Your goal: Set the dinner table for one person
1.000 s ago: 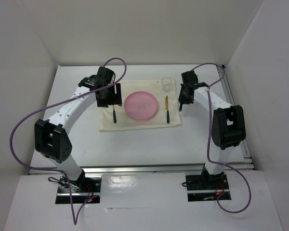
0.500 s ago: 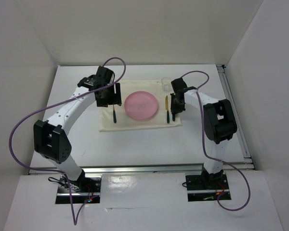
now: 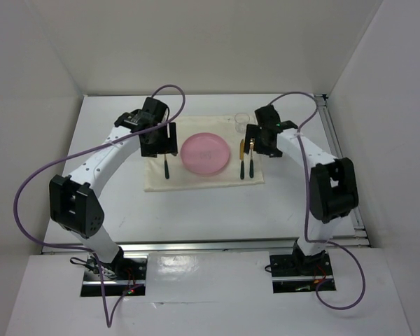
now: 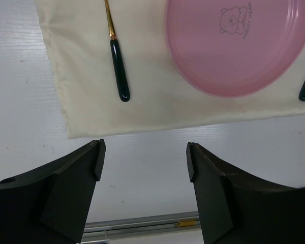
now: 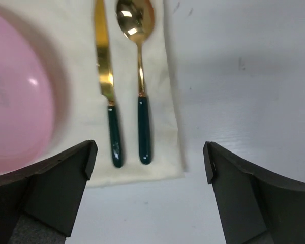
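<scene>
- Across the middle of the overhead view, the dinner table [image 3: 196, 210] carries a cream mat [image 3: 203, 178], with the pink plate [image 3: 205, 152] sitting dead centre on it.
- Right of the plate, the knife [image 5: 104, 76] and the spoon [image 5: 140, 81] lie side by side on the mat, close but apart. Blade and bowl point to the top of the wrist frame, green handles to the bottom.
- The right gripper [image 5: 148, 152] hovers over those handles, jaws spread wide and nothing between them.
- Over on the plate's left, the fork [image 4: 119, 71] lies on the mat. The left gripper [image 4: 145, 152] hangs over bare table just off the mat's lower edge in its wrist frame, jaws a little less wide and empty.
- A clear glass [image 3: 241, 122] stands by the mat's upper right corner in the overhead view, just beside the right wrist.
- By the look of it, the setting is nearly or fully laid, so the job in hand reads as getting the right arm clear.
- Best way is to rise straight up first with the jaws apart, so neither finger clips the spoon handle or drags the mat's right edge just beside it.
- Only then should it swing toward the lower right of the frame, away from the glass, which looks light and likely to tip at a nudge.
- Same advice for the left arm: up, then out, leaving the fork square to the plate.
</scene>
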Tool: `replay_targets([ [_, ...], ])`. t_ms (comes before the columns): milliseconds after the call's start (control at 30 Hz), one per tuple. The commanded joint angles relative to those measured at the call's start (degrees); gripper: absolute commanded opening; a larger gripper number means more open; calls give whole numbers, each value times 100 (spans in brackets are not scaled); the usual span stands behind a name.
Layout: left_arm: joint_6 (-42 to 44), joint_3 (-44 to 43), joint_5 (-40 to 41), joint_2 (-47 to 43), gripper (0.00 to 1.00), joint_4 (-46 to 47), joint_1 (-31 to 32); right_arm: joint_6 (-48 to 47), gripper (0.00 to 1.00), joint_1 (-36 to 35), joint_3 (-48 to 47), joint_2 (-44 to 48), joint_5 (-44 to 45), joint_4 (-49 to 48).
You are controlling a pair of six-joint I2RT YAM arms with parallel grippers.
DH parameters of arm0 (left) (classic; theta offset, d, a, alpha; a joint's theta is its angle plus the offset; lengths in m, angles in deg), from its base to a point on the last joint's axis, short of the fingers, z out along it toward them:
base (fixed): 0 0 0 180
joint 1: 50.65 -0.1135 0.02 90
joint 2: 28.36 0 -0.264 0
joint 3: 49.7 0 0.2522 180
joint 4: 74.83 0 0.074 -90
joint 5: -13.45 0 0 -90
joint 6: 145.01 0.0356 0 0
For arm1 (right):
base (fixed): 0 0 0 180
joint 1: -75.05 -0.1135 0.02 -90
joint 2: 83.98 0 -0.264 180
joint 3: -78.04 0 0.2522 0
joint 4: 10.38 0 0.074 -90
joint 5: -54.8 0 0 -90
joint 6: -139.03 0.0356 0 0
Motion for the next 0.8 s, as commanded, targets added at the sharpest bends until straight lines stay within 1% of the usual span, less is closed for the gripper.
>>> replay_targets([
  [0, -52, -246, 160, -155, 82, -33, 12, 319, 100, 193, -258, 1318, 666, 221],
  [67, -183, -193, 247, -226, 84, 21, 12, 723, 100, 378, -21, 1725, 720, 222],
  [100, -236, -193, 318, -295, 84, 21, 12, 864, 100, 536, 354, 2153, 798, 83],
  [133, -298, -193, 379, -296, 84, 21, 12, 1196, 100, 598, 550, 2357, 982, 81],
  [233, -298, -193, 433, -559, 85, 126, 12, 1628, 100, 704, 1279, 3078, 1307, -32],
  [300, -246, -132, 485, -787, 85, 240, 12, 1630, 100, 704, 1587, 3403, 1309, -33],
  [500, -193, 492, 652, -1569, 84, 977, 12, 1700, 100, 757, 1510, 3511, 1362, 415],
  [600, -131, 756, 652, -1991, 84, 1285, 12, 1700, 100, 757, 1510, 3563, 1423, 468],
  [767, -18, 818, 714, -2343, 92, 1339, 12, 1313, 100, 757, 1580, 3687, 1168, 310],
])
